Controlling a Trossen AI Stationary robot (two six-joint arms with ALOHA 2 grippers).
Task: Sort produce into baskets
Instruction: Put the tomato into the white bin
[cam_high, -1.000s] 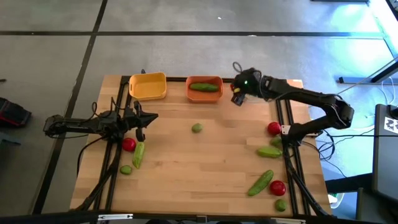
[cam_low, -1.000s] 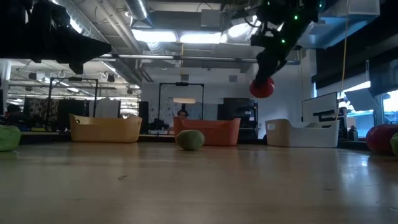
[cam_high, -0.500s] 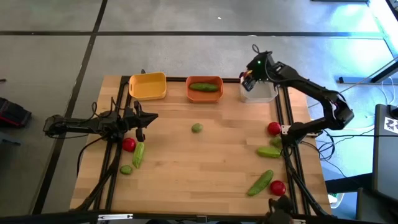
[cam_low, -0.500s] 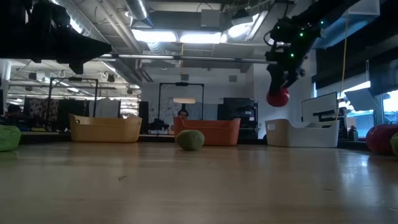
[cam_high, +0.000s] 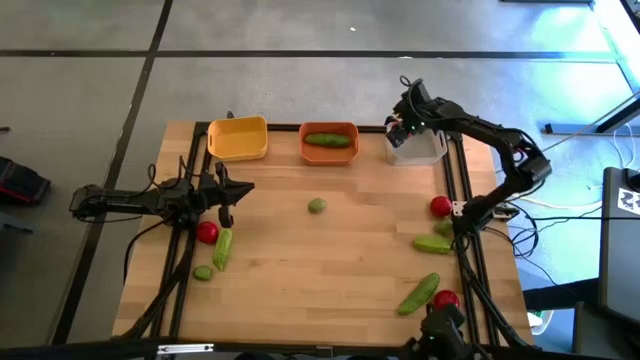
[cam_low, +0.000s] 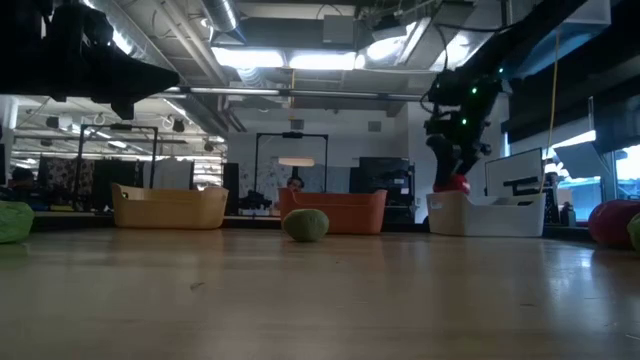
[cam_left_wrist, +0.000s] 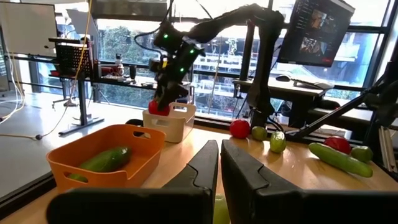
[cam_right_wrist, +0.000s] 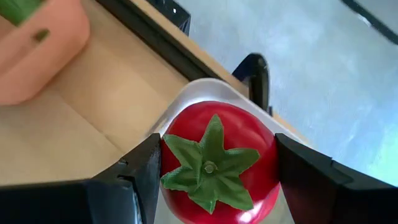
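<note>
Right gripper (cam_right_wrist: 214, 177), jaws closed on a red tomato (cam_right_wrist: 217, 162), has dropped from well above the white basket (cam_high: 418, 150) to its rim, so release looks imminent; left gripper (cam_left_wrist: 220, 163), fingers nearly together and empty, waits at table's left side.

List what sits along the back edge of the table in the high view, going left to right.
yellow basket → orange basket holding a cucumber → white basket, with the right pincer over it, shut on a tomato.
</note>
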